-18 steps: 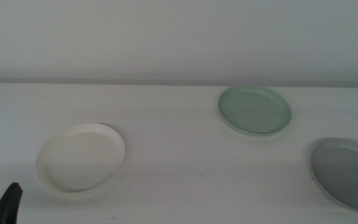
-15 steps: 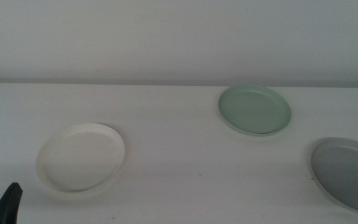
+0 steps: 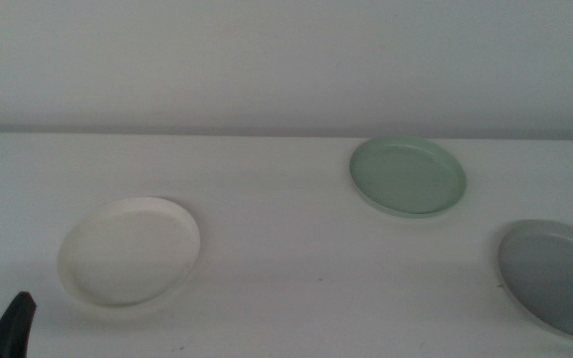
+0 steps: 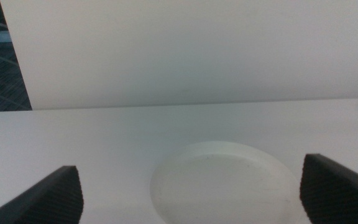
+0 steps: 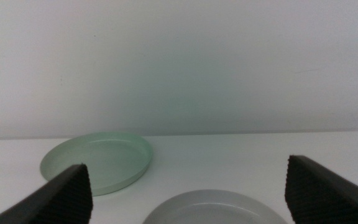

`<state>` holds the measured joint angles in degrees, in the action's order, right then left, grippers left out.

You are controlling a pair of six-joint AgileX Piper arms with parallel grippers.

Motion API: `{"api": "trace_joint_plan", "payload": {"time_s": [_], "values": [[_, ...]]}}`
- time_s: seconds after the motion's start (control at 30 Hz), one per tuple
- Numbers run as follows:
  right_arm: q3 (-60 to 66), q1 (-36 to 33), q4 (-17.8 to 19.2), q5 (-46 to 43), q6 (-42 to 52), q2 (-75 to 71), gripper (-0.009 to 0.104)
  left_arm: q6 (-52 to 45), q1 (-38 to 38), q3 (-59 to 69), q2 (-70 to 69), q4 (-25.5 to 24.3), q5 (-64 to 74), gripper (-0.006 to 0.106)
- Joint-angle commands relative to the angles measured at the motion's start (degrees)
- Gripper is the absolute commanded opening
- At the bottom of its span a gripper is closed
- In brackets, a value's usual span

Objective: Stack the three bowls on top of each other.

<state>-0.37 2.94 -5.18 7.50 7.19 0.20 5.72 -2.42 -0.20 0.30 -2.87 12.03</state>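
The cream-white bowl [image 3: 129, 252] lies at the table's front left. The mint green bowl [image 3: 408, 175] lies further back, right of the middle. The grey bowl [image 3: 557, 276] lies at the front right, cut by the picture's edge. All three stand apart on the table. My left gripper [image 4: 191, 193] is open and empty, just short of the cream-white bowl [image 4: 222, 180]; only one jaw tip [image 3: 10, 326] shows in the middle view. My right gripper [image 5: 188, 190] is open and empty, with the grey bowl [image 5: 216, 208] ahead of and below its jaws and the green bowl [image 5: 98, 162] beyond it.
The white table [image 3: 286, 229] ends at a plain white wall [image 3: 286, 60] behind the bowls. A dark opening [image 4: 2, 68] shows past the wall's edge in the left wrist view.
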Motion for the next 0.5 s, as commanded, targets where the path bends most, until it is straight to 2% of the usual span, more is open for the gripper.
{"api": "trace_joint_plan", "payload": {"time_s": [0.0,0.07,0.13,0.17,0.27,0.33,0.47], "values": [[-1.37,0.5,-0.17,-0.81,0.06,0.19,0.083,0.24,0.18,2.4,-2.38,0.32,-1.0,0.094],[-5.91,0.5,0.52,1.29,0.06,4.34,0.083,0.24,0.18,2.4,-2.38,0.32,-1.0,0.094],[-13.08,0.5,1.62,8.99,0.06,12.15,0.083,0.24,0.18,2.4,-2.38,0.32,-1.0,0.094],[-17.26,0.5,2.02,14.37,0.06,16.02,0.083,0.24,0.18,2.4,-2.38,0.32,-1.0,0.094],[-28.35,0.5,1.79,38.86,0.06,31.52,0.083,0.24,0.18,2.4,-2.38,0.32,-1.0,0.094],[-33.88,0.5,1.62,48.74,0.06,40.65,0.083,0.24,0.18,2.4,-2.38,0.32,-1.0,0.094],[-38.62,0.5,0.38,52.84,-4.93,53.95,0.083,0.12,0.18,2.4,-2.38,0.32,-1.0,0.094]]}}
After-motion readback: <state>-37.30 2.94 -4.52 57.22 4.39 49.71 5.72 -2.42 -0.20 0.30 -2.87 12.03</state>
